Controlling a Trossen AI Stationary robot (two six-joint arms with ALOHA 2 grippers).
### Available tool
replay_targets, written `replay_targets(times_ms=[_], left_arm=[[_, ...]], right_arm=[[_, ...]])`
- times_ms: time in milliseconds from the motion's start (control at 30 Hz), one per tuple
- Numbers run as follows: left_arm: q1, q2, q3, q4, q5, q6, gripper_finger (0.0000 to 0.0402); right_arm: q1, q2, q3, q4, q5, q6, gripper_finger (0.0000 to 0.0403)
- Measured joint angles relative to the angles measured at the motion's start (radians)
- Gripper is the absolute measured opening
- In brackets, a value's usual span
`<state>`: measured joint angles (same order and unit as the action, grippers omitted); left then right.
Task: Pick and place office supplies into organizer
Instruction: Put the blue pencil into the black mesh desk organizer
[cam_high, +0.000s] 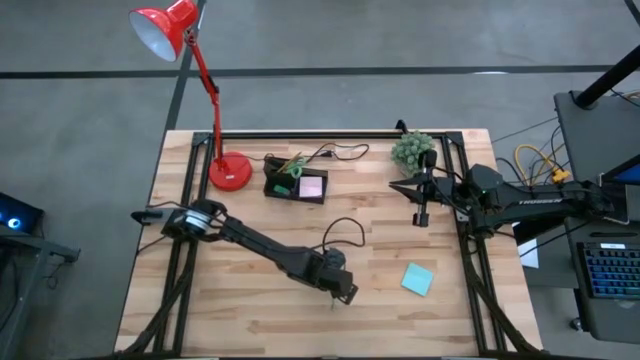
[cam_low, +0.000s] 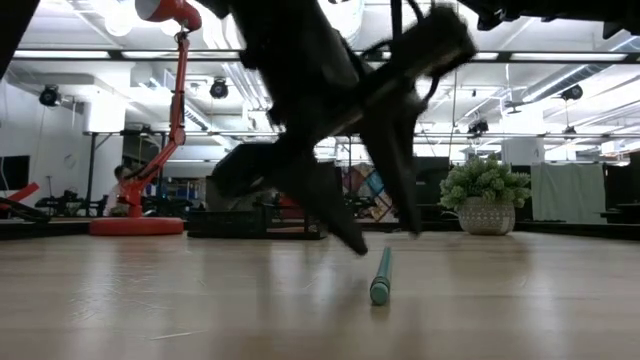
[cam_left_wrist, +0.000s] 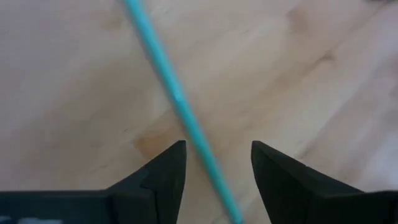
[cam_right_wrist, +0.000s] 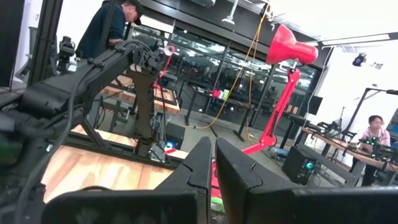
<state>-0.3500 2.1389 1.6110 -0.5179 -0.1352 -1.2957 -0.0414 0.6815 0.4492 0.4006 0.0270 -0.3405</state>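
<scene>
Two dark fingers (cam_left_wrist: 168, 171) of the left gripper (cam_left_wrist: 216, 163) stand apart over the bare wood, and the thin green pencil (cam_left_wrist: 177, 102) runs between them without touching either; the claw is spread and holds nothing. Seen from table height, the pencil (cam_low: 381, 277) lies flat on the table (cam_low: 520, 300) just below the left gripper's (cam_low: 385, 240) tips. From above, the left gripper (cam_high: 345, 292) sits near the front middle of the table (cam_high: 250, 310), and a teal sticky-note pad (cam_high: 417, 279) lies to its right, well apart. Farther back, the right gripper (cam_high: 421, 215) hangs near the right edge with its fingers (cam_right_wrist: 199, 165) pressed together and empty, beside a small potted plant (cam_high: 411, 149). At the far side the organizer (cam_high: 295, 184) holds a pink sticky-note pad (cam_high: 311, 186) and green-handled scissors (cam_high: 287, 166), next to the red lamp (cam_high: 229, 172).
</scene>
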Motion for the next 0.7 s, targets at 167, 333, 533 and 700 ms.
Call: replay_targets(times_ms=[167,333,533,700], left_arm=[[0.003,0.003,-0.01,0.004,-0.007,-0.009,0.0169],[0.004,0.004,-0.015,-0.001,-0.058,-0.011,0.0169],[0.005,0.048,-0.011,0.018,-0.026,-0.033,0.0169],[0.011,0.06,-0.011,0.011,-0.005,-0.034,0.0169]], right_arm=[[0.0,0.0,0.0,-0.001,0.0,0.0,0.0013],[0.0,0.0,0.0,-0.001,0.0,0.0,0.0013],[0.0,0.0,0.0,-0.002,0.0,0.0,0.0013],[0.0,0.0,0.0,-0.003,0.0,0.0,0.0013]])
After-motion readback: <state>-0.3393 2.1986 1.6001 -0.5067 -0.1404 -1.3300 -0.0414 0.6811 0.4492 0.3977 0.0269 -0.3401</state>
